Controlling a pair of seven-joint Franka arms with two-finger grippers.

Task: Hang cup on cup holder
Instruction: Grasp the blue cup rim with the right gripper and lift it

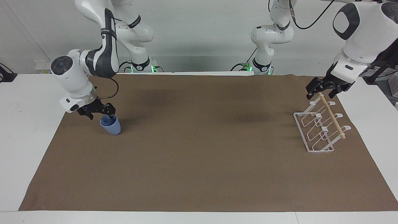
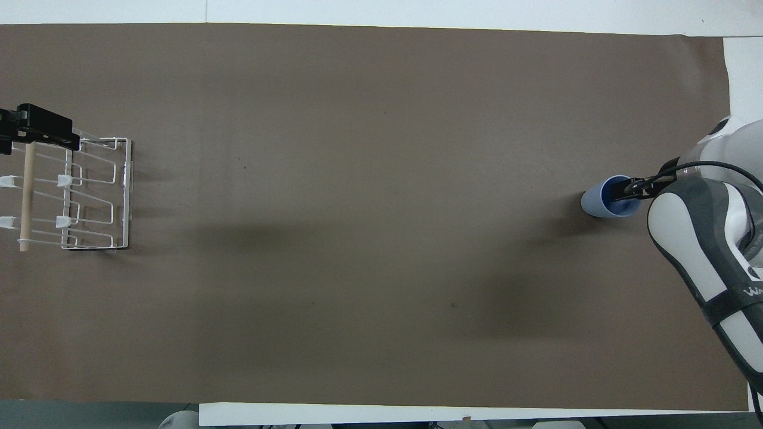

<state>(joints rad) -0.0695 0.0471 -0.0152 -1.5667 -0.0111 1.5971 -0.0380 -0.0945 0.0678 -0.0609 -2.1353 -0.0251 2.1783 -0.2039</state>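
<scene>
Cup sits upright on the desk, well apart from the cup holder, right hand open straddling its rim, left hand open over the holder's rod, waiting, so grabbing, carrying, hanging all remain.

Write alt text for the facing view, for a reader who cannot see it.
The right gripper reaches the rim of an upright light-blue cup on a brown mat, one finger dipping inside. At the left arm's end, the left gripper sits at the wooden rod of a white wire cup holder.
</scene>
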